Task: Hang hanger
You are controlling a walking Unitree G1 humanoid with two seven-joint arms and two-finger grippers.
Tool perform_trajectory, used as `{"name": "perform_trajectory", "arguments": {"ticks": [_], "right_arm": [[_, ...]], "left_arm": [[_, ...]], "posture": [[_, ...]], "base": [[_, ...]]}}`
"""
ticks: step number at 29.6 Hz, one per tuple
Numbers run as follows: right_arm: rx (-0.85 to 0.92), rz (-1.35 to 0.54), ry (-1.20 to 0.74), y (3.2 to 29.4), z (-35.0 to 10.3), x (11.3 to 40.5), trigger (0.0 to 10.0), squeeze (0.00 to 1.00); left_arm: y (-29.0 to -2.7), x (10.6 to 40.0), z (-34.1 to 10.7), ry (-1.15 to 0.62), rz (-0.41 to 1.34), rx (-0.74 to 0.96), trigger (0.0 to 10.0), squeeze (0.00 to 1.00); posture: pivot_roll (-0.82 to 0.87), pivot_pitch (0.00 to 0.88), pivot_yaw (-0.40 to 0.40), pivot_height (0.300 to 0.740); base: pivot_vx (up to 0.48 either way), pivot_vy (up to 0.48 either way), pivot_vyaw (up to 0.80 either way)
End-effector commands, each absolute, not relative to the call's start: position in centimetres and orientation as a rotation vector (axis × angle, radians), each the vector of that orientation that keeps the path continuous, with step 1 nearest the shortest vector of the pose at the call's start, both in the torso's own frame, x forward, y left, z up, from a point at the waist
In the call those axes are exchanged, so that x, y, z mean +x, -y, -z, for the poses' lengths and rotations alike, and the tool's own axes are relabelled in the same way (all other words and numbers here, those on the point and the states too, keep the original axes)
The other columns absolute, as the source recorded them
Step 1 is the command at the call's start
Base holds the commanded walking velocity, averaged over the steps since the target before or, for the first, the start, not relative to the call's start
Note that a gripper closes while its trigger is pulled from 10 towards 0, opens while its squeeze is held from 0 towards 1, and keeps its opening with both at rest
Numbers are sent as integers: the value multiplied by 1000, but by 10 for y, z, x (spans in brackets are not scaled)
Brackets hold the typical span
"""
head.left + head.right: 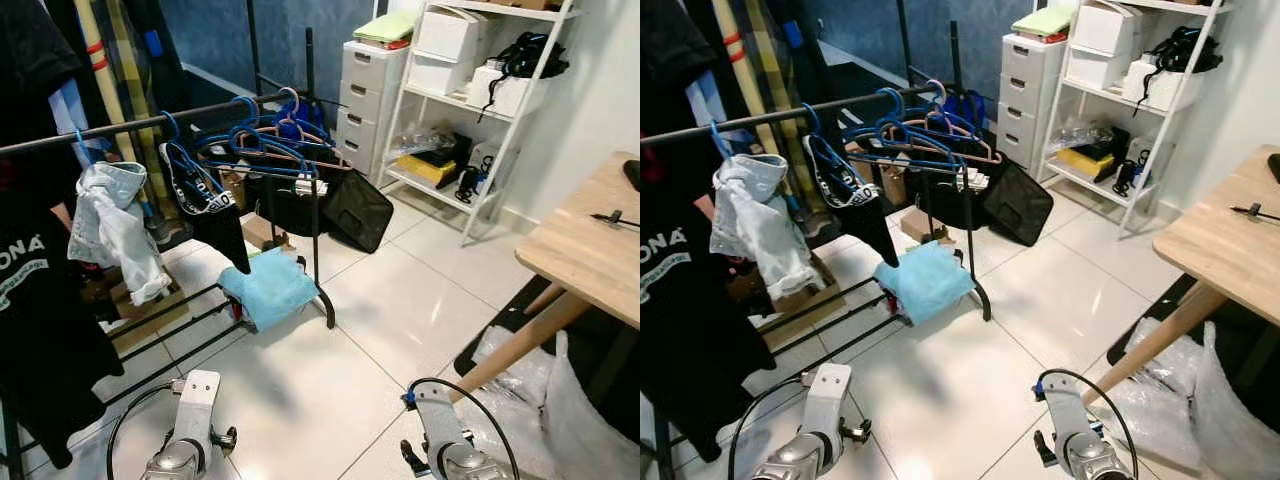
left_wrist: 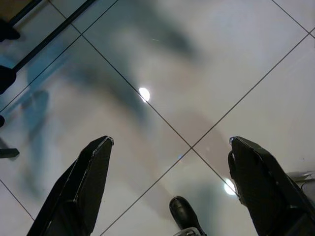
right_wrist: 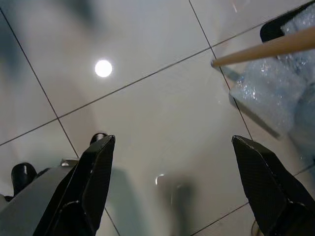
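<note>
Both end effectors, left (image 2: 167,187) and right (image 3: 172,187), hang open, empty. Blue plastic hangers (image 1: 262,140) on the black rail (image 1: 120,127): light, stiff, slippery; grip yours at the neck.

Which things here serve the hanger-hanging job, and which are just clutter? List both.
For the job: clothes rail; blue hangers on it; left gripper and right gripper, both open and empty over the floor.

Just about: light blue cloth; black bag; drawer unit; white shelf; wooden table.

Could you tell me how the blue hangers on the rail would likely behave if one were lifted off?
The blue hangers look thin, so probably light and stiff. They overlap in a bunch on the rail, so one may snag its neighbours and swing.
</note>
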State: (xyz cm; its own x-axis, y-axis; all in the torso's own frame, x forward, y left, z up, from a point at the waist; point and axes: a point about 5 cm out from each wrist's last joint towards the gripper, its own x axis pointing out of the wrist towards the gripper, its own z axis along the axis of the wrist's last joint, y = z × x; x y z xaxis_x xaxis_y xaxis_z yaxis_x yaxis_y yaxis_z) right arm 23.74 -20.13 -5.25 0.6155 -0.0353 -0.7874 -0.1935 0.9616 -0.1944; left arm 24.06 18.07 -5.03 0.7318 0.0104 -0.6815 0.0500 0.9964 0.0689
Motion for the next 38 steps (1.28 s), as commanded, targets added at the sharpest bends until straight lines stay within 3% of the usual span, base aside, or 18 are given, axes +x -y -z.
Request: {"name": "perform_trajectory", "arguments": {"ticks": [1, 8, 18, 28, 33, 38], "right_arm": [[-268, -89, -882, 200, 51, 240, 10000, 0], [-271, -110, -832, 199, 47, 244, 10000, 0], [-259, -93, -821, 201, 47, 243, 10000, 0], [-255, 62, -704, 207, 41, 247, 10000, 0], [-230, 52, -411, 255, -32, 305, 10000, 0], [-282, 1, -244, 250, -69, 331, 10000, 0]], "left_arm": [[-182, 235, 54, -784, 24, 94, 10000, 0], [-183, 232, 58, -873, 65, 219, 10000, 0], [-181, 230, 60, -889, 63, 193, 10000, 0], [-178, 231, 60, -893, 84, 142, 10000, 0], [-178, 231, 60, -896, 89, 145, 10000, 0], [-178, 231, 60, -894, 90, 139, 10000, 0]], "posture": [[-44, 0, -1, 740], [-48, 0, -4, 740], [-47, 0, -6, 740], [-53, 0, 3, 740], [-59, 0, 5, 740], [-62, 0, 4, 740]], "base": [[0, 0, 0], [0, 0, 457], [0, 0, 798], [0, 0, 0], [0, 0, 0], [100, 0, 0]]}}
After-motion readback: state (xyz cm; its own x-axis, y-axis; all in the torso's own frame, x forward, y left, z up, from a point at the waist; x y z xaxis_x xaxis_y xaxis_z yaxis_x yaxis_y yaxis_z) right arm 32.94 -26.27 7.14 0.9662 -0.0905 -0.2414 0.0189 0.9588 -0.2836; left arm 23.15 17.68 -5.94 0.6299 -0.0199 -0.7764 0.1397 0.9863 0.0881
